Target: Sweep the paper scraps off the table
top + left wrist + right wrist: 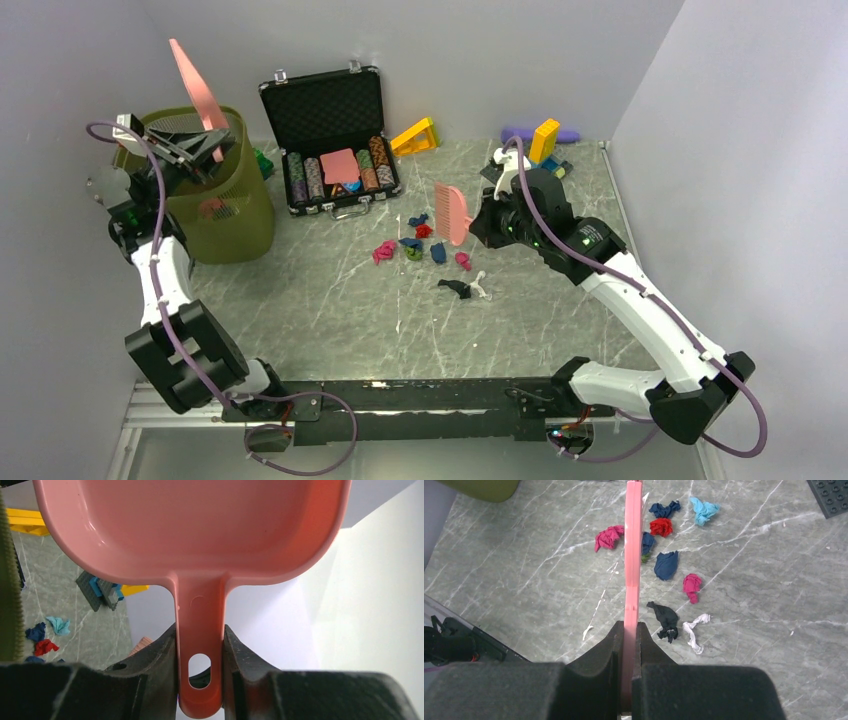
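Note:
Several paper scraps (420, 245) lie in a loose cluster mid-table (330, 300). The right wrist view shows a pink one (608, 536), red (661, 527), teal (703, 510), dark blue (666, 564), black (665, 617) and white (694, 630). My right gripper (480, 222) is shut on a pink brush (452, 212), held edge-on (633, 555) above the cluster's right side. My left gripper (205, 150) is shut on the handle of a pink dustpan (198, 85), held tilted up over the olive bin (225, 215). The pan looks empty in the left wrist view (195, 525).
An open black case of poker chips (335, 140) stands behind the scraps. Yellow blocks (415, 137) and more blocks (545, 140) lie at the back. A dark studded baseplate (831, 495) is near the scraps. Walls close in on the left, back and right.

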Available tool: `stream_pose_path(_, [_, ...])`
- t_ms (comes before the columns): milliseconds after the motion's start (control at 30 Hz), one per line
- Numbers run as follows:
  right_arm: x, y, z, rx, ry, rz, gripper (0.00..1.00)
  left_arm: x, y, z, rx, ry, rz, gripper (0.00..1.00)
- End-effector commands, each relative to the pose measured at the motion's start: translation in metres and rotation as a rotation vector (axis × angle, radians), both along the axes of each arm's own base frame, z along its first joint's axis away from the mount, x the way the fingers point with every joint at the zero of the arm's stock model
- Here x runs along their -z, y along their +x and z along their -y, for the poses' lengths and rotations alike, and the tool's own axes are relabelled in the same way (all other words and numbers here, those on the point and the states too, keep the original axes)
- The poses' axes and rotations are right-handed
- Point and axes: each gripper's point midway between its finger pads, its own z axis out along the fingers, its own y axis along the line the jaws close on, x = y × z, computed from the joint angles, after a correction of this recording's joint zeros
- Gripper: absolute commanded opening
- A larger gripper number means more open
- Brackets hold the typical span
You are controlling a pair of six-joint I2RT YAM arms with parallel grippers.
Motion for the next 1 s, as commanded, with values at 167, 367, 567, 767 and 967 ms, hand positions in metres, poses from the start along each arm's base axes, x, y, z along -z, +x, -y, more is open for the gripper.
stream_pose_path(167, [-0.023,0.009,-0.006,0.06,0.132,0.063,0.0,-0.03,-0.023,0.079,0.1,0.311,0.144,0.0])
stream_pose_path(367, [-0.023,0.013,-0.006,0.154,0.246,0.051,0.0,0.004,-0.026,0.093,-0.122,0.748,0.005,0.0])
stream_pose_path(567, [-0.021,0.014,-0.021,0.16,0.366,0.012,0.0,0.062,-0.041,0.083,-0.191,1.005,-0.147,0.0])
stream_pose_path(767, [-0.009,0.006,-0.06,0.008,0.464,-0.093,0.0,0.108,-0.058,0.047,-0.277,1.162,-0.337,0.0])
stream_pose_path(967, [0.028,0.016,-0.091,-0.002,0.39,-0.23,0.0,0.114,-0.066,0.047,-0.308,1.154,-0.29,0.0])
